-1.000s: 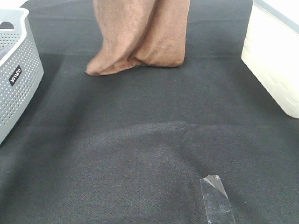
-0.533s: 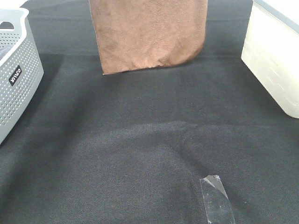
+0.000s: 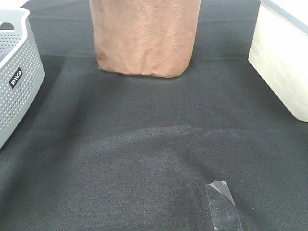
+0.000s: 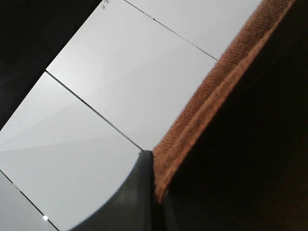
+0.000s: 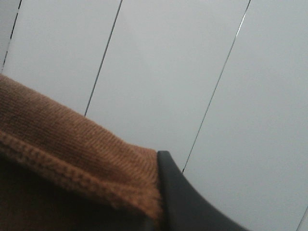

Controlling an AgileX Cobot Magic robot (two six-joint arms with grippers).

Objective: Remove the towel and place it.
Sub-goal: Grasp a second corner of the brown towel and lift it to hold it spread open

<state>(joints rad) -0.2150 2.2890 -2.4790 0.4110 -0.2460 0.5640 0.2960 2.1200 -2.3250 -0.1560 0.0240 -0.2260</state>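
Of the left gripper (image 4: 155,195) only one finger (image 4: 137,197) shows clearly, a smooth, matte dark-grey piece with a curved outer edge. The right gripper (image 5: 157,219) shows a finger (image 5: 187,204) of plain black, smooth-surfaced, with a rounded tip.

The middle of the dark tabletop (image 3: 144,159) lies open from the near edge towards the back. A grey perforated basket (image 3: 19,82) walls off the left side and a white box (image 3: 284,62) the right. At the far middle the hanging towel (image 3: 144,38) blocks the way, its lower end at or just above the tabletop, with a bare lane on either side of it. A strip of tape (image 3: 224,207) lies flat near the front.
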